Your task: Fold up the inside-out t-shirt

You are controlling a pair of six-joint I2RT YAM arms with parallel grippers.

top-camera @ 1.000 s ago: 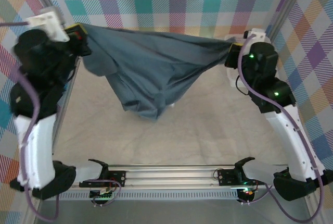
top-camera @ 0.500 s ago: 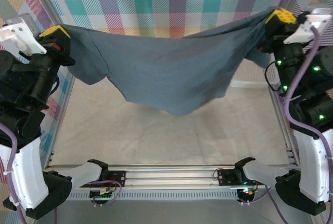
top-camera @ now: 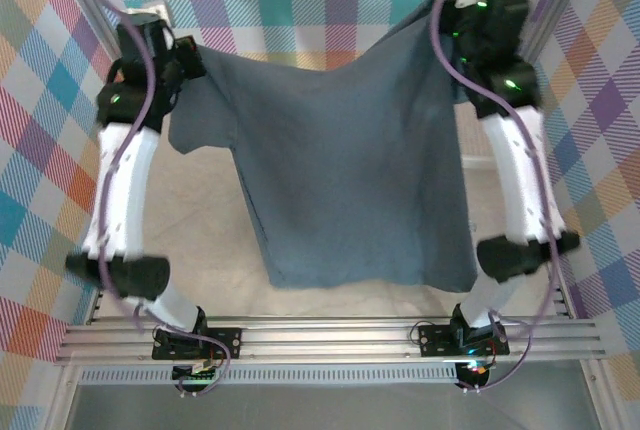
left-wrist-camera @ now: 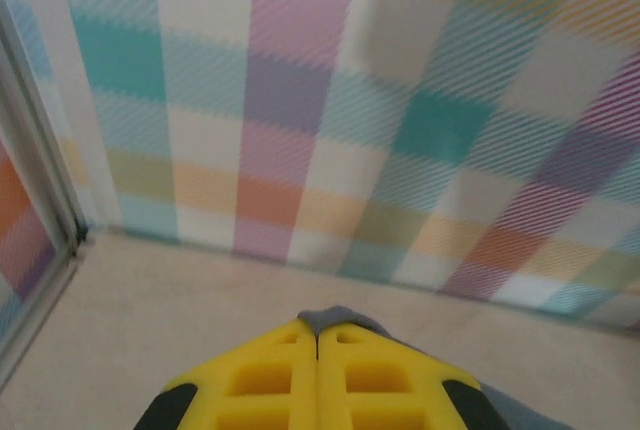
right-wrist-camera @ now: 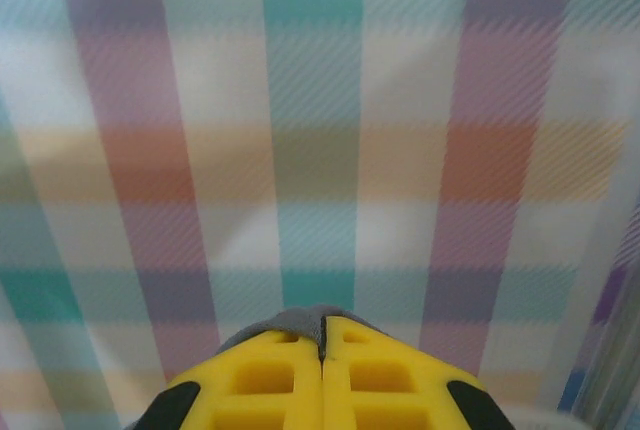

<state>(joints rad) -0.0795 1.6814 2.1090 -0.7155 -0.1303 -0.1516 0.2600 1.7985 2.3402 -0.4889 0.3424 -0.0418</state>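
Both arms are being stretched out toward the far plaid wall (top-camera: 300, 0), whereas half a second ago they were being held wide apart at the side frames. The t-shirt (top-camera: 350, 180), pulled then into a sagging band high between them, is now being held up by two top corners as a long sheet, its hem reaching close to the near rail (top-camera: 330, 335). Whether the hem is touching the table (top-camera: 200, 220) cannot be told. One sleeve (top-camera: 200, 125) is hanging just below the left gripper (left-wrist-camera: 318, 328). That gripper's yellow fingers (left-wrist-camera: 270, 370) are being pressed together on a small grey fold of cloth. The right gripper (right-wrist-camera: 322, 322) is likewise being kept clamped on a grey fold, its fingers (right-wrist-camera: 380, 370) meeting with no gap.
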